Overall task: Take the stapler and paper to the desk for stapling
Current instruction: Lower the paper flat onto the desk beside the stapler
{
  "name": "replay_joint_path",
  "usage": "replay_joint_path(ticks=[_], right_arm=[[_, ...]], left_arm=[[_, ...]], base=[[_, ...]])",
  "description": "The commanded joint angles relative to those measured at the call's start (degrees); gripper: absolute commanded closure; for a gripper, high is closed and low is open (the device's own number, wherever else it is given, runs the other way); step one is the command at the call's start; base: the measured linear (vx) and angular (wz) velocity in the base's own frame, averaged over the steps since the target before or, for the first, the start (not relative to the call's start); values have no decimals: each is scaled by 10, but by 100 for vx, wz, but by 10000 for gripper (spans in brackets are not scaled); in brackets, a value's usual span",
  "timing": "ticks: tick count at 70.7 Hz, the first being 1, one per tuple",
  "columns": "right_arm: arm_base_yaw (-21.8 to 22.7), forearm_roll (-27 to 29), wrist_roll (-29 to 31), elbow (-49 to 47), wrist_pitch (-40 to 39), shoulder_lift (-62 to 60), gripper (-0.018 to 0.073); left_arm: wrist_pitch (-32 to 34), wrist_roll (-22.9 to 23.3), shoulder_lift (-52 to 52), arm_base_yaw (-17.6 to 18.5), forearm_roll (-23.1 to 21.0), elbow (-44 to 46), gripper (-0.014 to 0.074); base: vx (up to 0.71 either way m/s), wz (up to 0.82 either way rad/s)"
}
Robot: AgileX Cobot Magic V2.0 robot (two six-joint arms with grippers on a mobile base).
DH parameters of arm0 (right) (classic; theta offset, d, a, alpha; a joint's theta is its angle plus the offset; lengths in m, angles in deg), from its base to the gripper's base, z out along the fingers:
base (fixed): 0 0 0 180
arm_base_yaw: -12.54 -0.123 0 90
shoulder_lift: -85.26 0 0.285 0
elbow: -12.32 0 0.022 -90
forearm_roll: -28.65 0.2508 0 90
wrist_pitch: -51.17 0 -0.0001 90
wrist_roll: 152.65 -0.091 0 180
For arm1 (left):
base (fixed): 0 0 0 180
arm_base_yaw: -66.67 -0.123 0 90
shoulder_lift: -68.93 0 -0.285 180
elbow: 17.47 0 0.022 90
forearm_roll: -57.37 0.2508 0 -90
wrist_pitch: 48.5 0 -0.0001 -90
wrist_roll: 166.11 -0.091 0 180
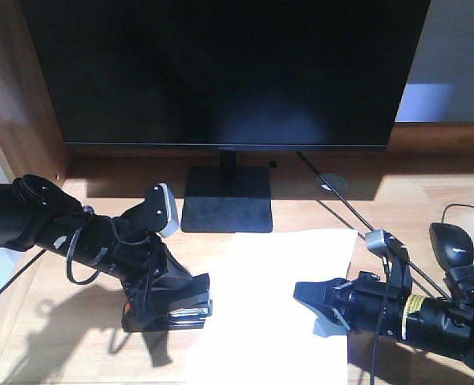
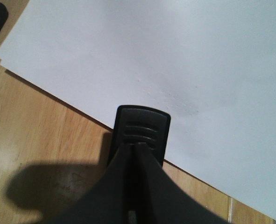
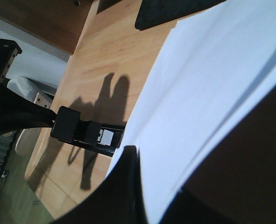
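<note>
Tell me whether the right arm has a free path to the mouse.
Probably yes. The mouse lies on bare desk just beyond the right gripper, which is shut on the paper and must release first.

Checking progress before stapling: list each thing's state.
stapler: on the desk, at the paper's left edge, held by the left gripper.
paper: bent up at its right side, right gripper pinching its right edge.
monitor: screen dark.

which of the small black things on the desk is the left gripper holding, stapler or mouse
The stapler, clamped in the left gripper at the left edge of the paper. The mouse lies untouched far right, beyond the right gripper.
</note>
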Motion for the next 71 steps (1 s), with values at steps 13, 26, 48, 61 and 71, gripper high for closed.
replay_joint_path(ticks=[13,26,48,61,71], right_arm=[[-1,2,9,-10,-78,-17,560],[-1,-2,2,-10,-103,4,560],[-1,-3,-13,-12,-197,94,560],[-8,-65,-64,-63,-197,125,560],[-30,-102,-116,-116,-196,137,560]], left_arm=[[-17,0,-26,3,-27,12,603],[-17,0,-26,3,-27,12,603],[-17,0,-26,3,-27,12,603],[-17,0,-26,3,-27,12,603],[-17,0,-26,3,-27,12,603]], base=[[0,0],[0,0],[0,0],[0,0],[0,0]])
